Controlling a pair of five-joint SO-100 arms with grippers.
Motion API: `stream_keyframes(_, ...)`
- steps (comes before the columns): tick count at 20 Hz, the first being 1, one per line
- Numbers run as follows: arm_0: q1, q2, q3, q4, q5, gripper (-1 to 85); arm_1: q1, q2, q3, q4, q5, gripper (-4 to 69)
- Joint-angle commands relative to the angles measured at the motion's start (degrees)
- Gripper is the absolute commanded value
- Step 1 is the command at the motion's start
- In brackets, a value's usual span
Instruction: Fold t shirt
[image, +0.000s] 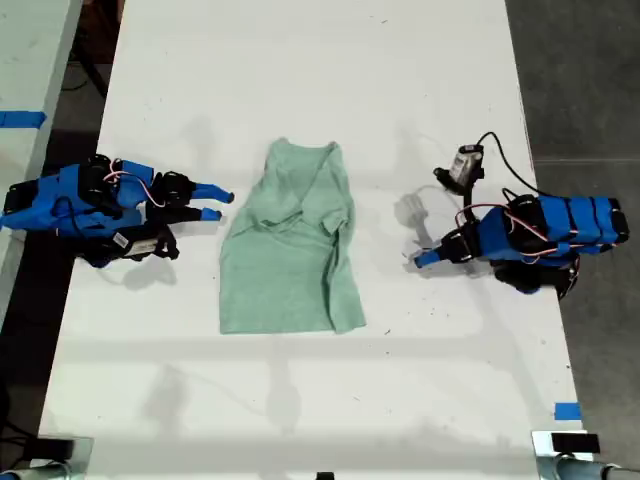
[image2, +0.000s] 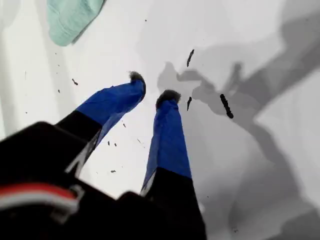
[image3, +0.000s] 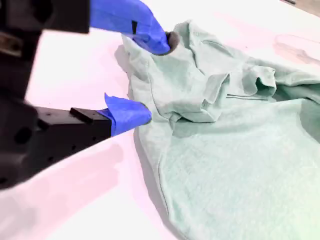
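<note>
Pale mint-green cloth, the small t shirt (image: 288, 243) lies flat near the middle of the long white table (image: 300, 80) in the exterior view. Its neck end points to 12 o'clock and its hem to 6 o'clock. Both sleeves are folded in over the chest, so the top half looks bunched and wrinkly.

At 9 o'clock from the shirt in the exterior view sits my second gripper (image: 215, 205), blue with black parts, its two tips pointing at the shirt's edge. The second wrist view shows this far better: the blue jaws (image3: 150, 77) stand wide apart, one tip hovering near the folded cloth and the other tip just beside the shirt's edge. They grip nothing.

At 3 o'clock from the shirt sits my first gripper (image: 415, 258), apart from the cloth. The first wrist view shows its blue jaws (image2: 150, 92) a little apart over bare table, holding nothing, with only a corner of the shirt (image2: 70, 17) in sight.
</note>
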Motion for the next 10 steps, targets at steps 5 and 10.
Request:
stream_keyframes(5,-0.1,0.4,2.4,0.0,0.5,18.6,0.7,0.8,3.3,0.4,-0.5,8.1)
stream_keyframes(10,-0.1,0.4,2.4,0.0,0.5,18.6,1.3,0.8,3.3,0.4,-0.6,8.1)
